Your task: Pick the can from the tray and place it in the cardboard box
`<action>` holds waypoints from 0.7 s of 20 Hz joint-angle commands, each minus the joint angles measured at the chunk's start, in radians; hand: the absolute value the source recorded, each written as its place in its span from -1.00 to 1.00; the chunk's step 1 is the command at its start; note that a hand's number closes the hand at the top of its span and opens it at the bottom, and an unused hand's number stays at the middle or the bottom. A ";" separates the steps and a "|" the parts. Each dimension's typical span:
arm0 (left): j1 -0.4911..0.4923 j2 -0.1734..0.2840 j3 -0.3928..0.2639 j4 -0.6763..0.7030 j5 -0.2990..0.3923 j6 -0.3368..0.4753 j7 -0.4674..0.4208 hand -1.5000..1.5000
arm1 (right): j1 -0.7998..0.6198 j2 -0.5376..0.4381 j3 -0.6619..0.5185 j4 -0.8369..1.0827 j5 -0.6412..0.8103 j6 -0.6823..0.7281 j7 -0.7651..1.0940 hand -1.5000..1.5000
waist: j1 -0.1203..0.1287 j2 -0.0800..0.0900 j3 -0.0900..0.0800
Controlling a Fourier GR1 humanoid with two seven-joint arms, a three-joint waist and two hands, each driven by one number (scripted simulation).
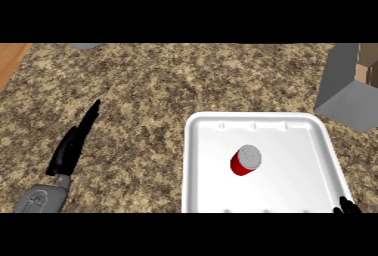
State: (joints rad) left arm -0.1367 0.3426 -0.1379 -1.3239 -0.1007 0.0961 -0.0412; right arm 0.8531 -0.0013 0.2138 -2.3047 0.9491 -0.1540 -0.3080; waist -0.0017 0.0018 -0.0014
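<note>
— What do the hands show?
— The left hand hovers, fingers straight, over the counter; of the right hand, only fingertips show, so its state cannot be told.
— And the containers?
— The white tray holds the red can, silver-topped and upright; the cardboard box stands far right.

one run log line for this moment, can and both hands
can: upright in white tray, untouched | left hand: open, over counter left of tray | right hand: only fingertips show | box: far right

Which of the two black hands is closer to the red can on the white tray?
The right hand, at the white tray's lower right corner; the left hand is off the tray, farther from the red can.
</note>
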 commanded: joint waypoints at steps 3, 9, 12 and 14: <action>-0.023 -0.019 0.017 -0.001 -0.026 -0.005 0.024 0.00 | -0.181 0.001 0.073 0.093 0.138 0.037 0.199 -1.00 | 0.002 -0.001 0.001; 0.003 0.003 0.064 0.015 -0.018 -0.071 -0.024 0.00 | -0.270 0.001 0.139 0.113 0.208 0.046 0.300 -1.00 | -0.001 -0.002 0.001; 0.029 0.000 0.068 -0.036 -0.026 -0.078 -0.001 0.00 | -0.335 0.001 0.066 0.128 0.178 0.033 0.283 -1.00 | 0.001 -0.003 0.001; 0.056 -0.008 0.051 -0.100 -0.043 -0.077 0.037 0.00 | -0.348 -0.006 0.062 0.121 0.198 0.027 0.281 -1.00 | 0.002 -0.004 0.002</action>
State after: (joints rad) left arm -0.1281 0.3201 -0.0907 -1.3412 -0.1362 0.0432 -0.0346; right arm 0.5408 -0.0071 0.2722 -2.1692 1.1169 -0.1152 -0.0510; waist -0.0011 -0.0002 0.0000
